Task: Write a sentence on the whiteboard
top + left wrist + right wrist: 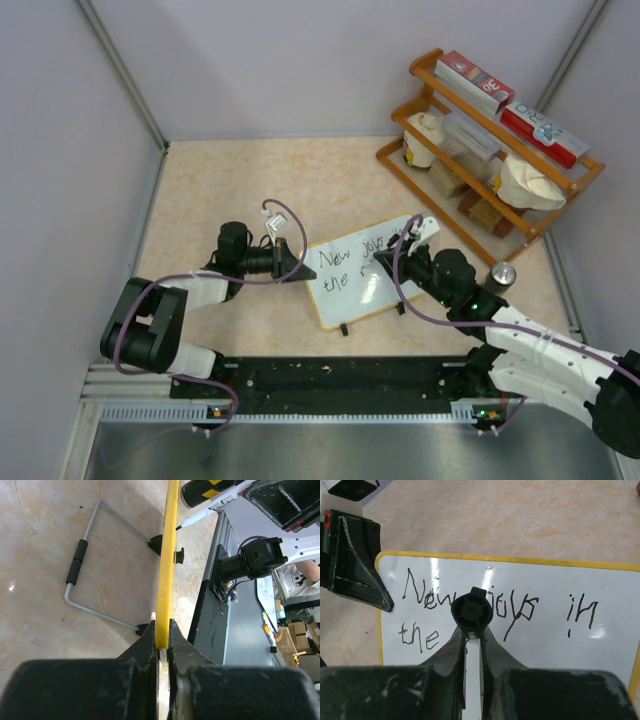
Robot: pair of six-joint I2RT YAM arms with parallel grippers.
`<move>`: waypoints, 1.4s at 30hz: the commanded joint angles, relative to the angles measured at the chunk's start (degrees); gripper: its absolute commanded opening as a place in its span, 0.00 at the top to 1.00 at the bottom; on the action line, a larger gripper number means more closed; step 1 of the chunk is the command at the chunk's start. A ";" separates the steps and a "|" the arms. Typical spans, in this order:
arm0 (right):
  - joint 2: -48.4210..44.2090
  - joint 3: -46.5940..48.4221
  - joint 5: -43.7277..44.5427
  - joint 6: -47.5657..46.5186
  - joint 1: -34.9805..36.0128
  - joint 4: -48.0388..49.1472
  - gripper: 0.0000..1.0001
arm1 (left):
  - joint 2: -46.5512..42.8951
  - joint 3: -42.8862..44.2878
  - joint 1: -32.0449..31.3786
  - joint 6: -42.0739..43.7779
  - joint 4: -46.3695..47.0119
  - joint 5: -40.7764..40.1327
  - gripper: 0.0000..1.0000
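Observation:
The whiteboard lies tilted near the middle of the table, with "New joys in" and "the" handwritten on it in black. Its rim looks yellow in both wrist views. My left gripper is shut on the board's left edge, which the left wrist view shows as a yellow strip pinched between the fingertips. My right gripper is shut on a black marker standing over the white face, just right of "the". The marker's tip points at the board; I cannot tell if it touches.
An orange wooden rack with boxes and cream cups stands at the back right. A small silver cylinder sits beside the right arm. The board's wire stand lies on the table behind it. Grey walls close in both sides.

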 commanded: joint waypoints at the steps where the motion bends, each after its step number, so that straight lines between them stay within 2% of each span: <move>1: -1.64 -0.39 0.12 0.74 0.35 -1.20 1.00 | 1.19 0.81 -0.09 4.95 1.51 -1.75 1.00; 15: -1.64 -2.06 -0.33 1.97 0.35 -0.94 1.00 | 1.11 0.81 -0.09 4.95 1.51 -1.84 1.00; 30: 0.82 3.57 3.98 1.09 0.00 1.17 1.00 | 1.02 0.72 -0.09 4.95 1.51 -1.93 1.00; 42: -0.76 1.02 4.16 1.97 -0.35 -2.60 1.00 | 1.10 0.64 -0.09 4.95 1.60 -1.84 1.00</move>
